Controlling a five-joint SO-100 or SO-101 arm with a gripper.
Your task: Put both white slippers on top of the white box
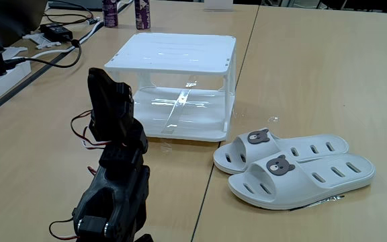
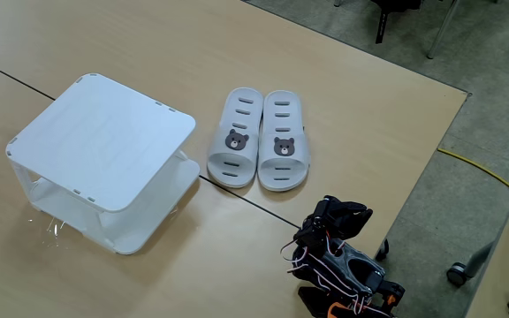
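Claw first: the black robot arm (image 1: 116,168) is sitting folded up at the near edge of the brown wooden table (image 1: 301,74), and its two-finger claw (image 2: 325,215) is tucked in with the fingers pressed together. It is not holding anything. The two off-white rubber slippers with brown bear faces are lying side by side and touching each other on the table; in a fixed view, one slipper (image 1: 277,150) is sitting a little farther back and the other slipper (image 1: 304,176) is sitting closer to the camera. The white plastic box with a flat smooth top and thin corner legs (image 1: 173,52) is standing just beside them, and nothing is lying on its top (image 2: 104,141) yet. So the job is only starting, I think. To do it well, the arm should be reaching for the slipper closest to it, opening the claw wide, and pinching the band over the toes near the bear face, where there is an edge to grab. It should be lifting high enough to clear the box rim, then setting the slipper to one side of the top, leaving room for the second one.
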